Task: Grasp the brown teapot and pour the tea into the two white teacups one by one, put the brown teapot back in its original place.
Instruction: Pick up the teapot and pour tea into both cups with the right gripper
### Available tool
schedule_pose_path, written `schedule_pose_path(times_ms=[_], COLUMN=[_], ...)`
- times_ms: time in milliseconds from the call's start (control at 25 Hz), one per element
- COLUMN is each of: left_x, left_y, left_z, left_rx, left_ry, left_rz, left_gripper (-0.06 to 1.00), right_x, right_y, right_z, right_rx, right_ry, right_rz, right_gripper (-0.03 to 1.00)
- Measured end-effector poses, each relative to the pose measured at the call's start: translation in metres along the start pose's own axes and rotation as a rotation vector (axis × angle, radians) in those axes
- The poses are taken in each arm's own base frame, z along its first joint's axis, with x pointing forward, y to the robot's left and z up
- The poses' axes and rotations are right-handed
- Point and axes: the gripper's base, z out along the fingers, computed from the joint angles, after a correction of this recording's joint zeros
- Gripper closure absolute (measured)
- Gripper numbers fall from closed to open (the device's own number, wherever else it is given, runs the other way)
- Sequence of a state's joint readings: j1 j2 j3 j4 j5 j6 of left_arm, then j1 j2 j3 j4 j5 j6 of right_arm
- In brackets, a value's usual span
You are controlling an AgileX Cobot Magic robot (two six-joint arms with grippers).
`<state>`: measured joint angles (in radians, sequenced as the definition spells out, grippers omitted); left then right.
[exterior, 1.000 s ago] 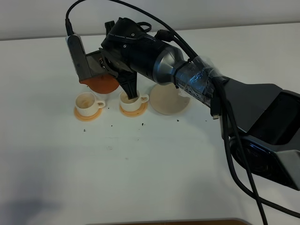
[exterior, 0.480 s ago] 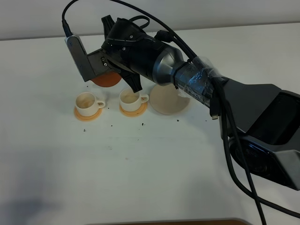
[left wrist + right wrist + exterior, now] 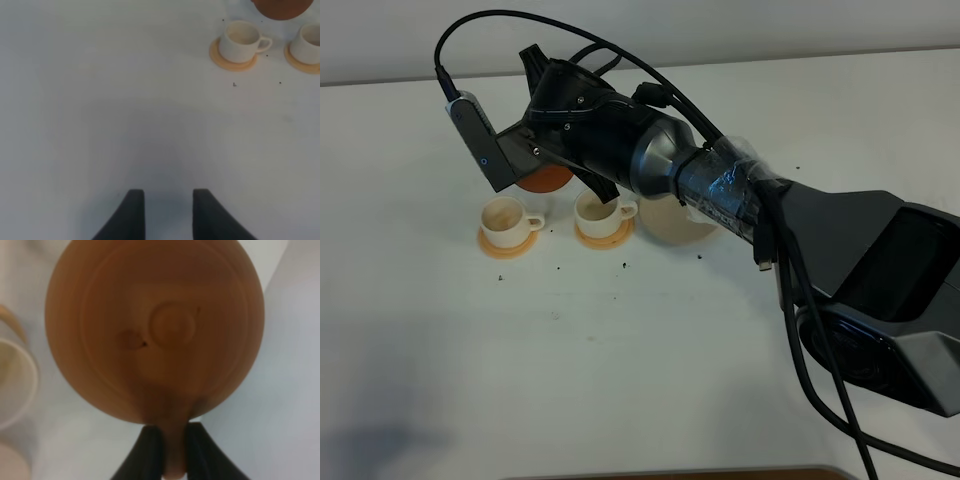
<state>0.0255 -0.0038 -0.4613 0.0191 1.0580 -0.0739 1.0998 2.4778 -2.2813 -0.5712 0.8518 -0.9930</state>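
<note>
Two small cream-white ceramic teacups stand side by side toward ten o'clock on the white table (image 3: 620,360), the left cup (image 3: 504,218) on one round orange-tan coaster (image 3: 510,248), the right cup (image 3: 596,210) on another. The round pale beige flat saucer (image 3: 672,230) lies at the right cup's three o'clock. The squat terracotta clay teapot (image 3: 542,181) is behind the cups, at the left cup's one o'clock, its handle between the fingers of the right gripper (image 3: 172,440).

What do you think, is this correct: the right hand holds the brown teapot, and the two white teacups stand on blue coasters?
No. The coasters are orange-tan, not blue; the exterior high view shows it. The rest is right: the right hand holds the brown teapot, and the two white teacups stand on coasters.
</note>
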Motion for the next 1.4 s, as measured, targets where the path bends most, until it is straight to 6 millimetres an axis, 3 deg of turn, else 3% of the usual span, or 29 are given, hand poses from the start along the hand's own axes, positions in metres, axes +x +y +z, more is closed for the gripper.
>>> schedule_pose_path(times_ms=[640, 1400], left_x=[0.000, 0.000], left_y=[0.000, 0.000], left_z=[0.000, 0.000], left_rx=[0.000, 0.000], left_ry=[0.000, 0.000], left_rz=[0.000, 0.000], left_gripper=[0.67, 0.67], right_x=[-0.021, -0.016], right_y=[0.006, 0.002], right_z=[-0.005, -0.005], right_rx=[0.025, 0.058], right_ry=[0.056, 0.098], right_rz=[-0.145, -0.187], right_gripper=[0.83, 0.83])
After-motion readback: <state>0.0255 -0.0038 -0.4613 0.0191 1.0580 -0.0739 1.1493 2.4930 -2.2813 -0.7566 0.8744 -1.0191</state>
